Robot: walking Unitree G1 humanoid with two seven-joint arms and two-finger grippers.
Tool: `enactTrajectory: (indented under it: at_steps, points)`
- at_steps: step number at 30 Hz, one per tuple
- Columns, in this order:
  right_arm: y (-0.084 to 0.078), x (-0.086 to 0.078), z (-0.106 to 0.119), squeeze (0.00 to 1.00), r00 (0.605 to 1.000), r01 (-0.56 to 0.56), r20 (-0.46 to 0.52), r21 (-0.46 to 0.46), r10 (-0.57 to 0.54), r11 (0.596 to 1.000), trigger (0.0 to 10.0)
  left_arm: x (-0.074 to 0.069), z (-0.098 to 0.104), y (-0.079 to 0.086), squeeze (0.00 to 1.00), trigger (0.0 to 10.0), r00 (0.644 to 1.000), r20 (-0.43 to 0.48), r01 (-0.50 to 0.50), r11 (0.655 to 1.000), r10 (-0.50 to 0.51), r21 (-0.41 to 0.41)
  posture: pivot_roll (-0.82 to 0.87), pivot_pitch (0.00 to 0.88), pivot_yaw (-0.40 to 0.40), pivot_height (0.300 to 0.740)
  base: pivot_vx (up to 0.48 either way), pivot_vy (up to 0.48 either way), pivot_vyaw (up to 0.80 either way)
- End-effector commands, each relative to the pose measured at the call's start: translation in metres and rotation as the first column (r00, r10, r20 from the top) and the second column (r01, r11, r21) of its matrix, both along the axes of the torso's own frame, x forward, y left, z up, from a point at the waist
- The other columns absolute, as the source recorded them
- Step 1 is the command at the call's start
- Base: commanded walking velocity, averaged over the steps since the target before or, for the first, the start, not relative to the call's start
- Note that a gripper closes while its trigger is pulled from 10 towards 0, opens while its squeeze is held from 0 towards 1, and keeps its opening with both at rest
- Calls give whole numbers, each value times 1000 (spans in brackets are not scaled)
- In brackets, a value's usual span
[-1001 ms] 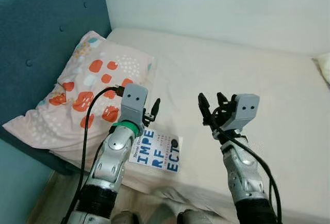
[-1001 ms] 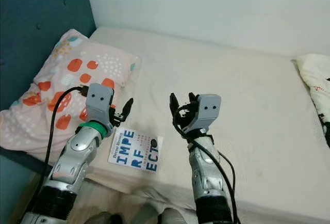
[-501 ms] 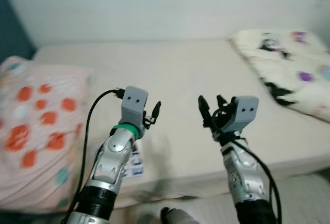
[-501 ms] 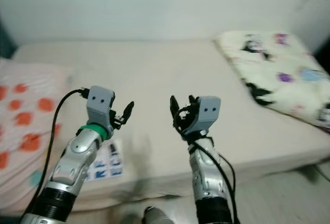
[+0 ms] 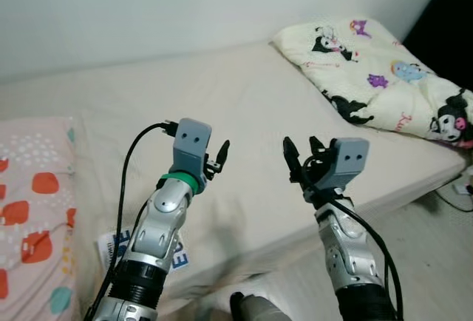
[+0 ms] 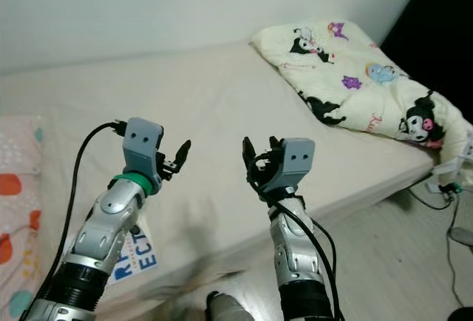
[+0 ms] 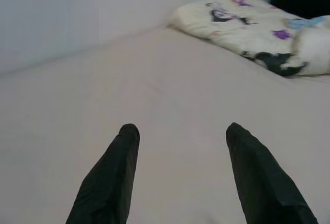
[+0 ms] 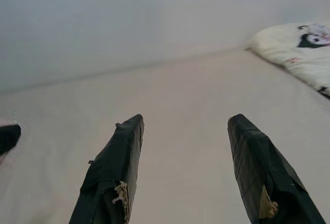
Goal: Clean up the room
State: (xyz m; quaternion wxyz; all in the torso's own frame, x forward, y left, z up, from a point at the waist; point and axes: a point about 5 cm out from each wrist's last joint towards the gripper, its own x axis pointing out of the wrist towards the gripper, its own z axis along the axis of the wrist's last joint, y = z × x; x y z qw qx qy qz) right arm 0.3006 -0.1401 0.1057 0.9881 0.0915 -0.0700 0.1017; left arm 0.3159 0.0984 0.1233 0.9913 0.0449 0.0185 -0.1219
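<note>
1. Surveying the bed [image 5: 244, 106] for loose items is, by judgement, the step in hand; both arms are raised in front of the robot, above the mattress, and neither carries anything.
2. Left hand [image 5: 219, 160]: held over the near middle of the bed, its 2 black fingers [image 7: 111, 175] spread apart and empty.
3. Right hand [image 5: 303, 160]: held just beside the left one, at about the same height, its 2 fingers [image 8: 116, 175] likewise spread and empty.
4. To do this step well, the robot should probably settle on 1 item before reaching, then square its body to that item so the approach is straight and not across the other arm.
5. Book [image 5: 118, 247]: the nearest candidate for tidying. It lies flat at the near edge of the bed, beside the left forearm and partly hidden by it, just beside the pillow [image 5: 33, 225]. Its cover is white with large blue block letters; little of it shows.
6. A flat book offers no raised edge, so sliding it slightly past the mattress edge would likely make a pinch easier.
7. Blanket [image 5: 377, 77]: cream with cartoon prints, lying rumpled across the far right end of the bed, well apart from both hands.
</note>
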Motion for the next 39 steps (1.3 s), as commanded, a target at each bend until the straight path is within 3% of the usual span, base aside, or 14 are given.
enactTrajectory:
  at_steps: [1,28,39]
  points:
    - [0,0,-2,0,1000,0,-7,-6,0,1000,10000,-2,-7,0,0,10000,1000,-19,-6,1000,6,13,-34,0,10,723,0,0,0]
    - [2,1,-5,0,1000,-6,-17,-4,6,1000,10000,-1,-5,0,0,10000,1000,15,-4,999,4,42,-30,0,10,723,0,0,0]
    - [1,1,-6,0,1000,-4,-20,-1,4,1000,10000,-2,-5,-1,0,10000,1000,26,3,999,-4,49,-31,0,10,723,0,-400,0]
